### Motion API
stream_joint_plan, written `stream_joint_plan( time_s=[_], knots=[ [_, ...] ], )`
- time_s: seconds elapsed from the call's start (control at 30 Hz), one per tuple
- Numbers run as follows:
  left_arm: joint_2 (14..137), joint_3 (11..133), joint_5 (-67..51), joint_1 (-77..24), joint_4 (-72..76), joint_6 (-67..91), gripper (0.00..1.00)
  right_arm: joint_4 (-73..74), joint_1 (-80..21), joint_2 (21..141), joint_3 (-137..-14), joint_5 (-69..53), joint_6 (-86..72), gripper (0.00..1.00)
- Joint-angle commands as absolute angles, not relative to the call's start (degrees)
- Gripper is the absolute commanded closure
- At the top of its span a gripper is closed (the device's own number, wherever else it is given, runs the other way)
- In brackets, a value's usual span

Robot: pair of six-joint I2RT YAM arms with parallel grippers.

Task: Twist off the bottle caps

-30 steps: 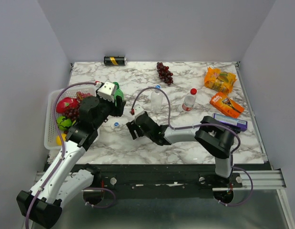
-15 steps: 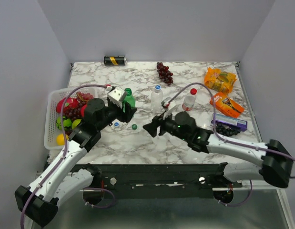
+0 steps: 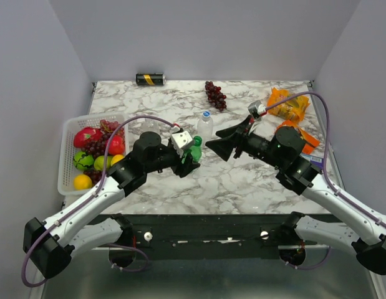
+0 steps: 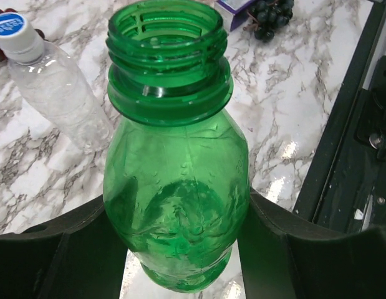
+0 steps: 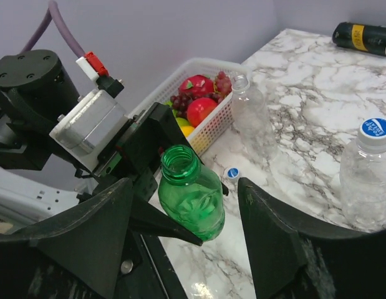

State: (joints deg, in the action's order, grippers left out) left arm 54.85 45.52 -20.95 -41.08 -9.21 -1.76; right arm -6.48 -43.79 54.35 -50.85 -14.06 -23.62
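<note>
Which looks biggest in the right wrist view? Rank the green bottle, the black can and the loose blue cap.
1. green bottle, though it is nearest the camera, which inflates it
2. black can, farthest away
3. loose blue cap

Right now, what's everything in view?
white plastic basket: 1, left, fruit inside
translucent green plastic bottle: 1, uncapped, held, centre
blue-capped clear plastic bottle: 1, mid-table
uncapped clear plastic bottle: 1, beside basket
loose blue cap: 1, near basket
black-and-gold can: 1, lying, far edge
dark red grape bunch: 1, far middle
orange snack bag: 1, far right
orange box: 1, right, partly hidden
left gripper: black, shut on green bottle
right gripper: black, open, facing it
</note>
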Motion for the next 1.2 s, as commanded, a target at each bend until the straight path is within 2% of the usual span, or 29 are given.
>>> stream_joint_plan(
  time_s=[0.0,0.57,0.77,1.03,1.07,1.17],
  knots=[
    [55.81,47.02,-24.17,-42.53,-9.23,-3.78,0.69,-0.18,-43.59,57.03,-54.57,-18.37,-20.57,0.24],
    [58.89,47.81,-23.64,-43.51,-10.28,-4.40,0.69,0.53,-45.00,63.89,-55.81,-20.56,-19.16,0.31],
    [59.15,47.90,-23.99,-43.68,-10.46,-4.57,0.69,-1.04,-45.18,64.60,-55.55,-21.88,-18.98,0.37],
    [59.85,48.16,-23.82,-44.38,-11.16,-5.01,0.69,-2.11,-45.61,65.83,-55.63,-23.03,-18.46,0.51],
    [59.85,48.16,-23.73,-44.65,-11.16,-5.01,0.69,-2.20,-45.62,65.92,-55.63,-23.11,-18.46,0.54],
    [59.76,48.08,-23.21,-44.65,-11.16,-5.01,0.69,-2.20,-45.70,65.92,-55.55,-23.03,-18.28,0.71]
  ],
)
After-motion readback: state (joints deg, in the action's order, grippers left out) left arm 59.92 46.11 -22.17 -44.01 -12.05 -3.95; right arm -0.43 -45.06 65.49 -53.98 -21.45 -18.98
